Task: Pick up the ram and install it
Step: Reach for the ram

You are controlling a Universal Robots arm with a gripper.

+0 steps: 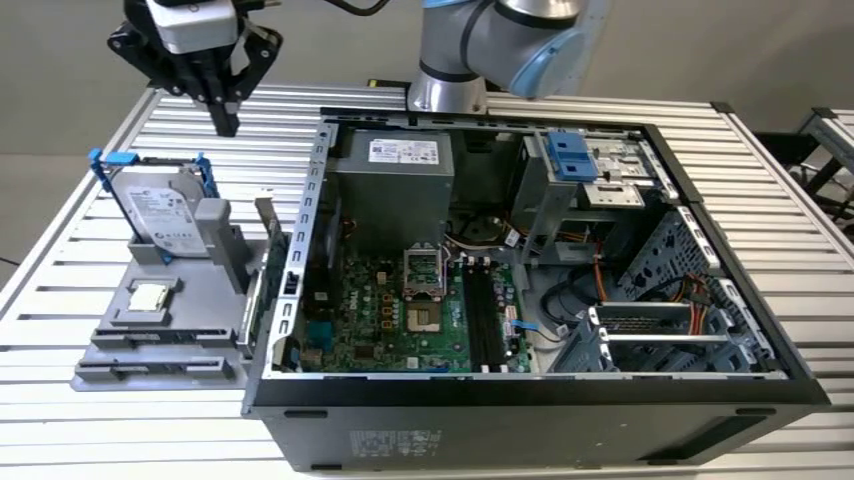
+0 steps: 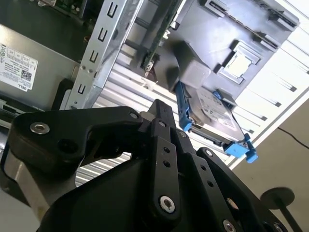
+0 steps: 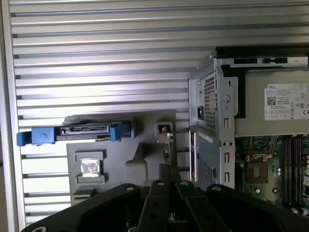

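We see the gripper (image 1: pixel 224 124) shut tight, holding nothing. The ram (image 2: pixel 155 46) stands on edge in holders on the grey tray, its long side pointing toward the computer case (image 1: pixel 300 250).

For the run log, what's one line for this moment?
gripper: shut, holding nothing | location: above table, near hard drive | computer case: open
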